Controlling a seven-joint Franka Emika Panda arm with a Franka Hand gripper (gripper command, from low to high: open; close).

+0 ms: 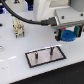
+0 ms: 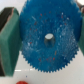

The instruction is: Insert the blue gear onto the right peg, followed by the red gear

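The blue gear (image 2: 47,37) fills the wrist view, flat side toward the camera, with its centre hole showing. My gripper (image 2: 46,42) is shut on it, and the teal pads (image 2: 9,42) press its toothed rim from both sides. In the exterior view the gripper (image 1: 67,36) holds the blue gear (image 1: 66,35) in the air, above and toward the exterior view's right of the black-rimmed grey plate (image 1: 34,60). The right peg (image 1: 50,50) stands upright on the plate, bare. A sliver of the red gear (image 2: 21,81) shows on the table at the wrist view's edge.
A second peg (image 1: 38,54) stands on the same plate toward the exterior view's left. A small white fixture (image 1: 18,27) sits at the exterior view's left on the white table (image 1: 15,70). A black cable (image 1: 30,17) arcs to the arm.
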